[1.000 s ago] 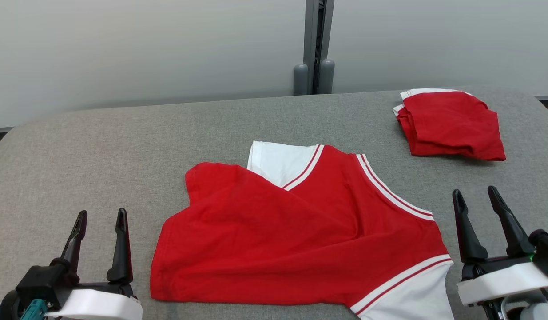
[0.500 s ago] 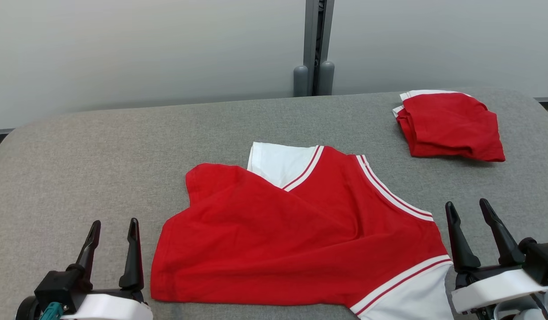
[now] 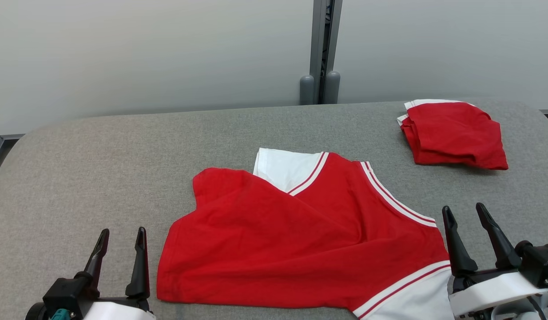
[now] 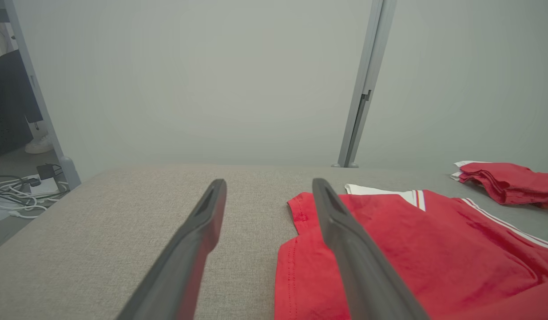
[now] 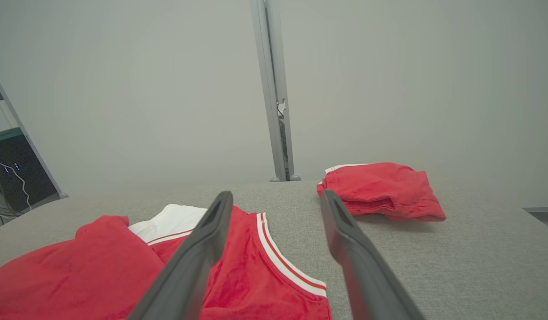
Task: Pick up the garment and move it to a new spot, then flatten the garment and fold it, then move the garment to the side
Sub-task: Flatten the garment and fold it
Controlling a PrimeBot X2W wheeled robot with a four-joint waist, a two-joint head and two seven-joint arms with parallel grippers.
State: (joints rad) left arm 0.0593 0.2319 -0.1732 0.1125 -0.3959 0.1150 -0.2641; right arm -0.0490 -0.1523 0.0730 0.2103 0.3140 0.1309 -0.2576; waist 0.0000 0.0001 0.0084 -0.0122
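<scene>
A red garment (image 3: pixel 300 240) with white sleeves and striped trim lies partly folded over itself in the middle of the grey table (image 3: pixel 123 151). It also appears in the left wrist view (image 4: pixel 416 249) and the right wrist view (image 5: pixel 101 271). My left gripper (image 3: pixel 121 235) hovers open just left of its lower left hem, nothing between the fingers (image 4: pixel 203 235). My right gripper (image 3: pixel 464 212) stands open beside the garment's right shoulder, also empty, its fingers (image 5: pixel 345 231) pointing toward the far edge.
A second red garment (image 3: pixel 454 133), folded into a stack, rests at the table's far right, seen also in the right wrist view (image 5: pixel 380 191). A grey wall with a vertical post (image 3: pixel 325 49) stands behind. Cables (image 4: pixel 16 195) lie on the floor off the left edge.
The head camera has tilted, shifting the whole scene down and right. Both grippers have drawn back toward the near edge and slightly inward toward the garment, staying open.
</scene>
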